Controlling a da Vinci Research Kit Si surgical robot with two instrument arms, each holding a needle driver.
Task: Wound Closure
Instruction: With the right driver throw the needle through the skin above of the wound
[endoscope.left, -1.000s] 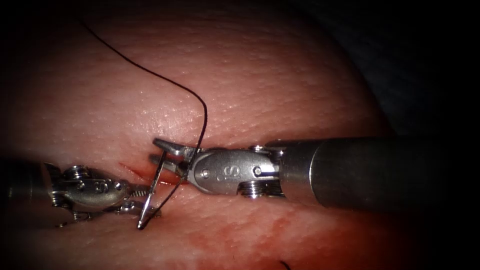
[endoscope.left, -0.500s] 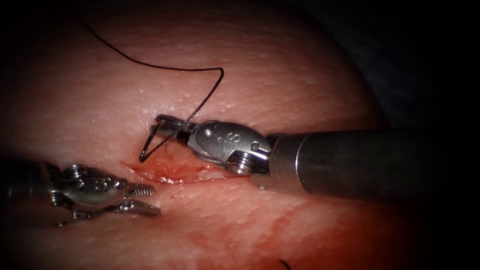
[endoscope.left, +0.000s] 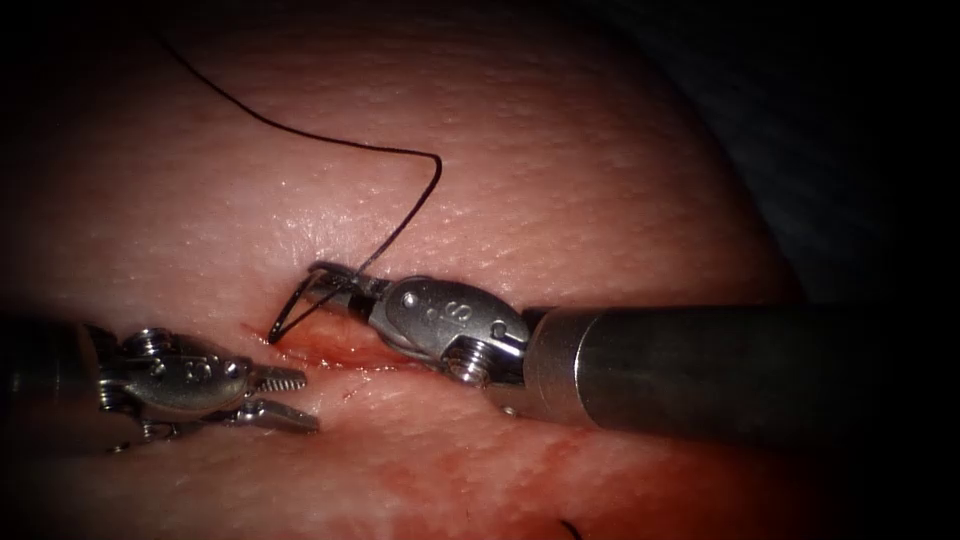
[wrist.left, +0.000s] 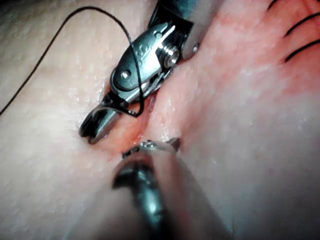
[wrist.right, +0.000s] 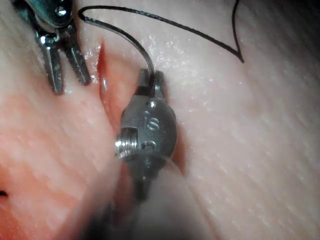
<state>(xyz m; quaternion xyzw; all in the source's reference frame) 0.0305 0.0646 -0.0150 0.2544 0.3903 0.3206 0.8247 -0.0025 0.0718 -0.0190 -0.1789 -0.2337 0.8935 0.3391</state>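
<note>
Needle (endoscope.left: 300, 303) was held by the right arm's tool (endoscope.left: 345, 290), whose jaws were clenched on it toward the point, away from the end where the thread is attached, so the curve swept away from the jaws to the left and downward. Its thread end lay at the upper edge of the cut (endoscope.left: 335, 352), close to the left end of the wound. From the needle's far end the dark thread (endoscope.left: 400, 200) rose, bent sharply, and ran across the tissue toward the upper left of the endoscope view. In the right wrist view the same tool (wrist.right: 150, 82) gripped the needle (wrist.right: 125, 37), which arched away over the skin toward the cut (wrist.right: 104, 75). The left arm's tool (endoscope.left: 285, 397) stayed below the left end of the cut, its jaws released and holding nothing, just apart from the needle. Red fluid (endoscope.left: 480, 470) was spread on the tissue below the cut. In the left wrist view the right tool (wrist.left: 102, 120) sat at the wound edge.
</note>
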